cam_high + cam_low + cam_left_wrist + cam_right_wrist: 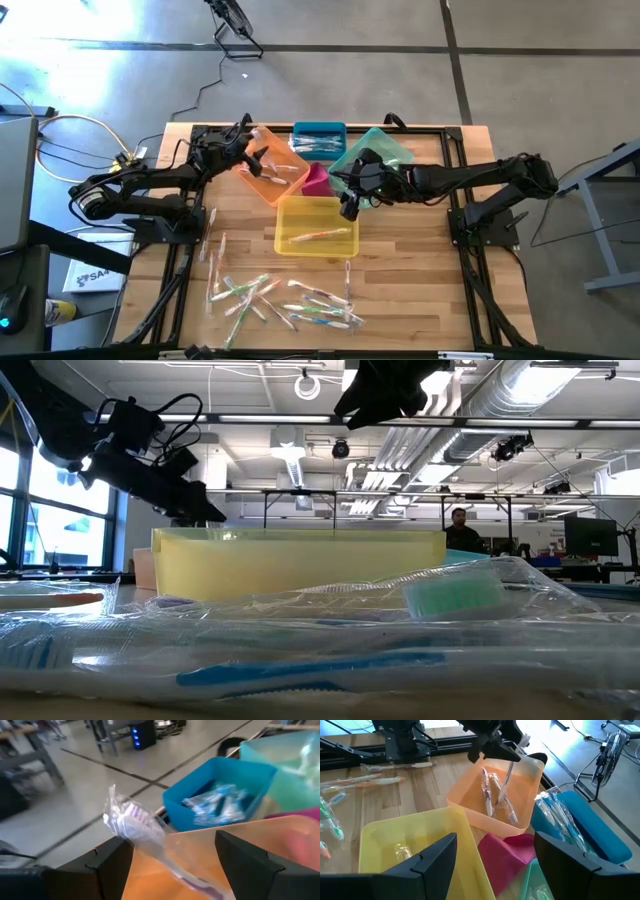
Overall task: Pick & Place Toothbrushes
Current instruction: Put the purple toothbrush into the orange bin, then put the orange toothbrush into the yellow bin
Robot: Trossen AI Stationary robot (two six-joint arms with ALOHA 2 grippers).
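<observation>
Left gripper (pixel 258 155) sits over the orange bin (pixel 290 185), fingers spread wide; a wrapped toothbrush (pixel 509 780) stands steeply between them, head end up, lower end down among the brushes already in that bin. Not clamped as far as I can see (looks let go, leaning in). Long axis near vertical.

Right gripper (pixel 350 205) hangs wide open and empty at the far edge of the yellow bin (pixel 340 212), which holds one wrapped brush (pixel 320 236).

The loose toothbrushes (pixel 285 300) lie scattered flat on the wooden desk (pixel 420 290), on the near side of the bins, axes every which way. Left arm looks slightly nearer the pile's left side, right arm its right.

Wrappers crinkly, clear, slippery; handles thin rigid plastic; bins translucent, thin-walled. Blue bin (pixel 320 130) is also stocked.
</observation>
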